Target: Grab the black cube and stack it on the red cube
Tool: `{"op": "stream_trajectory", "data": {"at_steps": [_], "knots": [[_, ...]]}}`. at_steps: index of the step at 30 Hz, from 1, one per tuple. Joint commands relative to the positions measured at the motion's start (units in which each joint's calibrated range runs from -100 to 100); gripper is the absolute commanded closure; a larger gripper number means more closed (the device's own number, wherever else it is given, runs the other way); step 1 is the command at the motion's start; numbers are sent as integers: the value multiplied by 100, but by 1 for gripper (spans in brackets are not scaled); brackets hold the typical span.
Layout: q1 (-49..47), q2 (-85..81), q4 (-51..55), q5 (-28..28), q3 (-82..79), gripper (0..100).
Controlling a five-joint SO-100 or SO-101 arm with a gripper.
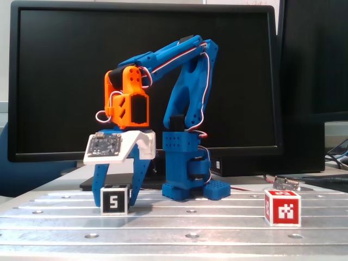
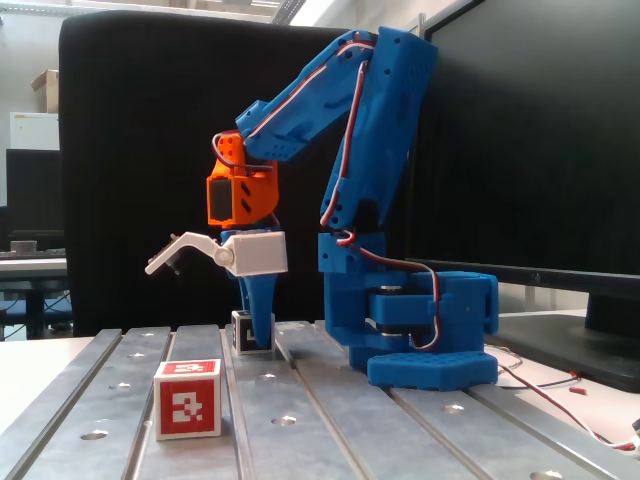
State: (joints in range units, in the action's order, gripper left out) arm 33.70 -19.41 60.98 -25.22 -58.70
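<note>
Red cube [image 2: 187,398]: nearest thing in a fixed view, at about 7 o'clock from the arm's base, resting flat on the slotted metal table [image 2: 300,420]; in a fixed view [image 1: 283,207] it sits alone at 4 o'clock from the base, well apart from the gripper.

Black cube [image 1: 114,199]: on the table at about 8 o'clock from the base, upright, white-bordered front face with a white "5" mark; in a fixed view [image 2: 249,331] only part of it shows beside the blue finger, beyond the red cube at its 1 o'clock.

Gripper [image 1: 117,190]: pointing straight down over the black cube, one blue finger [image 1: 99,182] at the cube's 9 o'clock side and the other at its 3 o'clock side; the fingers stand apart with the cube between them, close against its sides, though real contact cannot be told.

Camera board [image 1: 103,144]: white bracket with a dark circuit board, at 12 o'clock above the black cube.

Arm [image 1: 185,109]: blue links with an orange wrist block, folded forward and down from the base.

Monitor [image 1: 65,65]: large dark screen farthest back, behind the arm.
</note>
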Motion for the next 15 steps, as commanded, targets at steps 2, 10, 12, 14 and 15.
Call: {"op": "stream_trajectory", "data": {"at_steps": [2,10,12,14,15], "knots": [[22,-39,-14,2,40,79],[22,-64,-14,2,94,86],[22,-56,-23,2,94,86],[22,-39,-23,2,94,86],[29,-39,-23,2,94,86]]}}
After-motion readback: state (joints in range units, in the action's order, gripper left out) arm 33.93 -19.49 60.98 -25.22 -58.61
